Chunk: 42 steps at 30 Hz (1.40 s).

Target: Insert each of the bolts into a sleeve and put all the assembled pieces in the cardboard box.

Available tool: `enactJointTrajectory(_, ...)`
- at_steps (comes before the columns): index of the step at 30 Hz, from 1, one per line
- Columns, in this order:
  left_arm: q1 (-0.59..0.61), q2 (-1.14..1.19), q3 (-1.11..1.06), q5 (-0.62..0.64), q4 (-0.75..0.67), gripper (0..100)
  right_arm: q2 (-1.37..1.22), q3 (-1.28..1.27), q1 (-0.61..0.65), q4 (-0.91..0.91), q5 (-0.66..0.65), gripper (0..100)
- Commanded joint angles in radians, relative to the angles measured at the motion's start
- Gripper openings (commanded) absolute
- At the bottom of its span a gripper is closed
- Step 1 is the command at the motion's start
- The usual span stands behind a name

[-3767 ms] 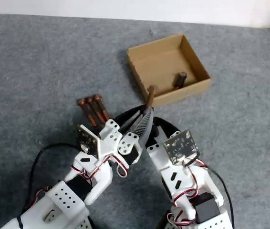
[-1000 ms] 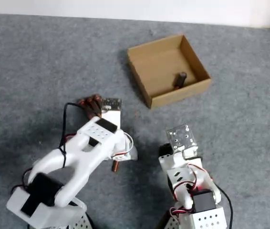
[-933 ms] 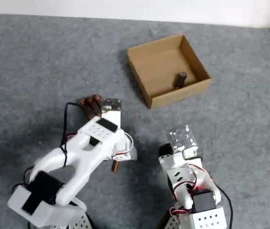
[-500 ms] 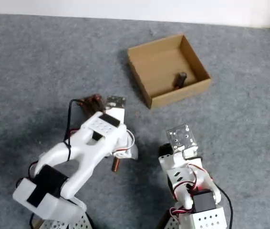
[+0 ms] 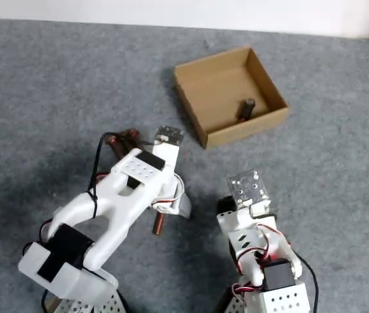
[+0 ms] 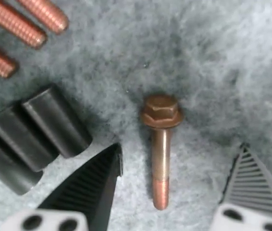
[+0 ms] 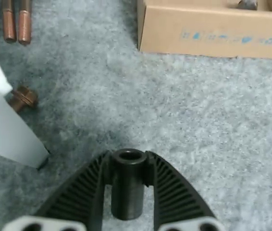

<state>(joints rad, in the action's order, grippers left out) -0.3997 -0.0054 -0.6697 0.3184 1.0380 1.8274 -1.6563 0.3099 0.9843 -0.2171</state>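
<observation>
The right gripper (image 7: 129,159) is closed tight on a black sleeve (image 7: 126,192). The sleeve stands up between its two fingers, with the open hole at the top. This arm sits low, close to the robot's base.

A little farther out, the left gripper (image 6: 180,147) hangs over the grey mat (image 5: 54,78). Its jaws are wide open and hold nothing. One bolt (image 6: 161,149) lies flat on the mat between the two fingers. Neither finger touches it. Its six-sided head points away from the gripper.

Just beside that bolt lie three black sleeves (image 6: 35,134), packed side by side and touching each other. Past them lie three more bolts (image 6: 16,24) in a row, close together.

Farthest away is the cardboard box (image 5: 205,68), open at the top. One piece (image 5: 245,109) lies inside it, near the side closest to the arms. It looks like a bolt pushed into a dark sleeve, but it is too small to be sure.
</observation>
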Motion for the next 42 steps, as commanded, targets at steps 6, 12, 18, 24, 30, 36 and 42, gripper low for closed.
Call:
enactJointTrajectory(6,0.005,-0.004,0.041,-0.011,-0.005,25,0.012,0.004,-0.010,-0.031,-0.014,0.4)
enactJointTrajectory(12,0.004,-0.002,0.041,-0.014,-0.002,1,0.012,0.004,-0.010,-0.031,-0.014,0.4)
enactJointTrajectory(18,-0.001,-0.002,0.012,-0.014,-0.005,0,0.012,0.004,-0.010,-0.031,-0.014,0.4)
enactJointTrajectory(24,-0.013,-0.022,0.019,-0.040,-0.002,0,0.012,0.002,-0.010,-0.031,-0.014,0.4)
enactJointTrajectory(30,-0.104,-0.252,-0.002,-0.058,0.005,0,0.012,0.002,-0.012,-0.031,-0.014,0.4)
enactJointTrajectory(36,-0.111,-0.641,-0.025,-0.115,0.066,0,0.012,0.005,-0.012,-0.031,-0.014,0.4)
enactJointTrajectory(42,-0.104,-0.986,-0.130,-0.098,0.054,0,0.012,0.005,-0.004,-0.076,-0.009,0.4)
